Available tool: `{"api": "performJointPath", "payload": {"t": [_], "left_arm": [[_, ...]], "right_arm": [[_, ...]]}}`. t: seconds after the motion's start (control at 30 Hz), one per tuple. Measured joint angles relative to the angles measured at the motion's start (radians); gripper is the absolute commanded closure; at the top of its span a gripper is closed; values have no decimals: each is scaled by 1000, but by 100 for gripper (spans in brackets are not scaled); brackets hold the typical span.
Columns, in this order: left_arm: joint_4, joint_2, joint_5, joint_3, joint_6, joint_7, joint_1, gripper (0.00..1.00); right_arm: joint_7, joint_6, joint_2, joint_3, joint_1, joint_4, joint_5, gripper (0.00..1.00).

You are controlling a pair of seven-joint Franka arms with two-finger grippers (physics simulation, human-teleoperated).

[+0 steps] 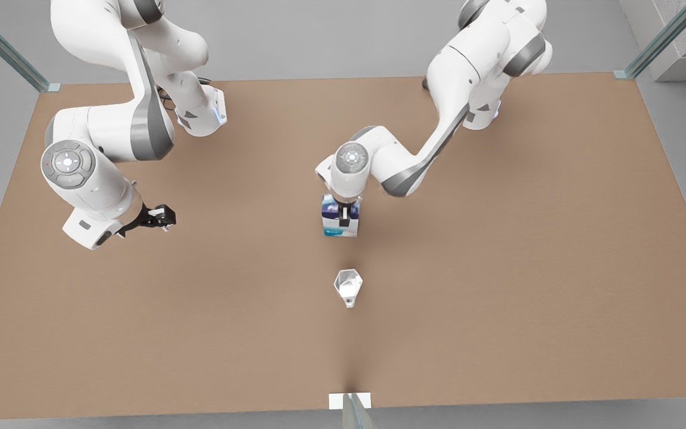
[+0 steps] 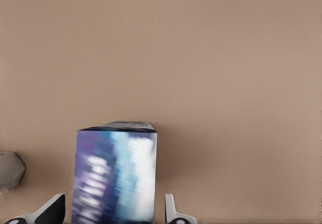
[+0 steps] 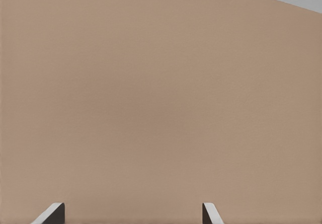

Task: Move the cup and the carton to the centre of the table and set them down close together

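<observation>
- Carton (image 1: 340, 219) work falls to the left gripper (image 1: 343, 213), which stands over it near the middle of the table (image 1: 498, 268). In the left wrist view its two fingers (image 2: 171, 211) flank the carton (image 2: 114, 176) with a small gap on each side, so they look released, not clamped.
- Cup (image 1: 348, 286) stands upright, a little nearer the table's front edge than the carton and apart from it; the left wrist view catches it (image 2: 10, 171) to one side of the carton.
- Withdrawing squarely from the carton's flat sides, gently enough not to tip it, seems wise, leaving it where it stands.
- Right gripper (image 1: 161, 217) waits over the table's left part as the front view shows it, fingers (image 3: 50, 214) spread and empty.
- Risk: nudging the cup over when withdrawing.
</observation>
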Motion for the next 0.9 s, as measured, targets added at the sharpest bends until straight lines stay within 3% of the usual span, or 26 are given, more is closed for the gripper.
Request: {"api": "performJointPath", "payload": {"t": [0.13, 0.23, 0.33, 0.4, 0.43, 0.5, 0.67, 0.77, 0.83, 0.87, 0.9], "left_arm": [[49, -106, -22, -2, -170, -32, 5, 0], [171, -139, -41, 21, -340, -456, 54, 0], [170, -157, -43, 23, -391, -607, 407, 0], [169, -187, -7, 47, -413, -820, 410, 0], [170, -216, 10, 206, -434, -844, 319, 0], [164, -262, 22, 392, -469, -896, 223, 0], [171, -280, 11, 418, -498, -784, 380, 0], [172, -294, -19, 557, -519, -725, 368, 0], [172, -289, -49, 555, -537, -741, 371, 0], [171, -292, -59, 494, -536, -758, 434, 0], [171, -294, -58, 357, -535, -796, 544, 0]], "right_arm": [[0, 0, 0, 0, -1, 0, 1, 0], [0, 0, 0, 0, 0, 2, 2, 0], [0, 0, 0, 0, 0, 2, 2, 0], [0, 0, 0, 0, 0, 3, 2, 0], [0, 0, 0, 0, 1, 6, 2, 0], [0, 0, 0, 0, -1, 6, 2, 0], [40, 0, 0, 0, -1, 8, 2, 0], [40, 0, 0, 0, -2, 8, 2, 0], [40, 0, 0, 1, -1, 8, 2, 0], [40, 0, 0, 1, -2, 8, 2, 0], [40, 0, 0, 0, 0, 8, 2, 0]]}}
